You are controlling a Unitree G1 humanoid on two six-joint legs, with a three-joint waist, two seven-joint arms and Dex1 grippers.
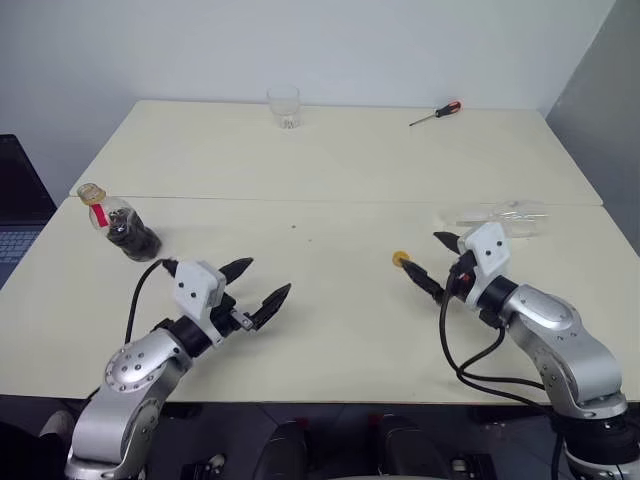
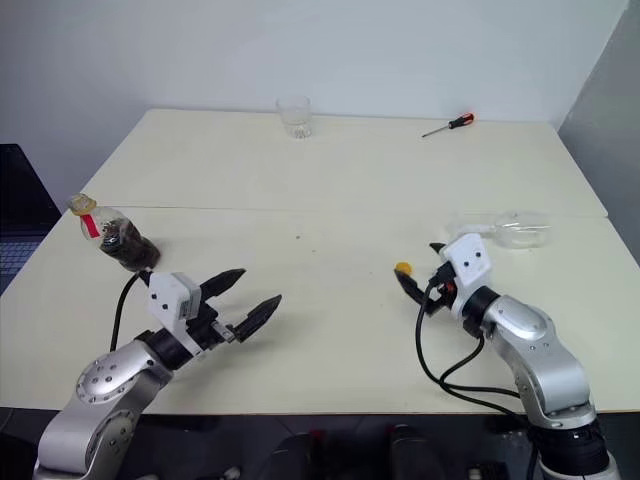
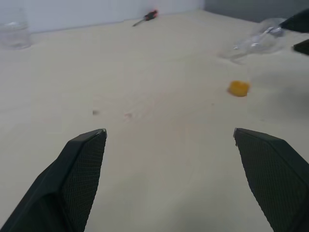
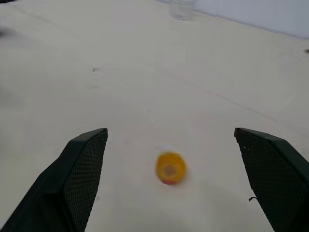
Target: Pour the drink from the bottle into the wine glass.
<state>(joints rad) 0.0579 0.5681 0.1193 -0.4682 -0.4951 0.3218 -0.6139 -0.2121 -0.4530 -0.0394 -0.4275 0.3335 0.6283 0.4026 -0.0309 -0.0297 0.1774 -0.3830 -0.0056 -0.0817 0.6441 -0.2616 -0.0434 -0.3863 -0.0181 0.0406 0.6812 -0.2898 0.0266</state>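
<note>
1. Table (image 1: 330,330): pale, smooth top. Hard landing for glass, and light things will slide on it.
2. Wine glass (image 1: 505,215): lying on its side near the table's right edge, just beyond the right gripper (image 1: 428,262). Clear and hard to read; looks thin and fragile, and will roll. Judgement: take it low on the bowl or at the stem with a gentle squeeze, and stand it up before any pour.
3. Bottle (image 1: 122,225): standing upright near the left edge, neck up, dark drink (image 1: 133,235) in the lower part of the body. Small, light, soft plastic that dents and slips. Grip mid-body, below the red label.
4. Left gripper (image 1: 262,285): jaws wide apart, empty, hovering above the table near the bottle.
5. Right gripper: jaws spread, empty, yellow cap (image 4: 170,167) lying on the table between its fingers, untouched.
6. Cap appears to be off, so expect spillage if the bottle tips.
</note>
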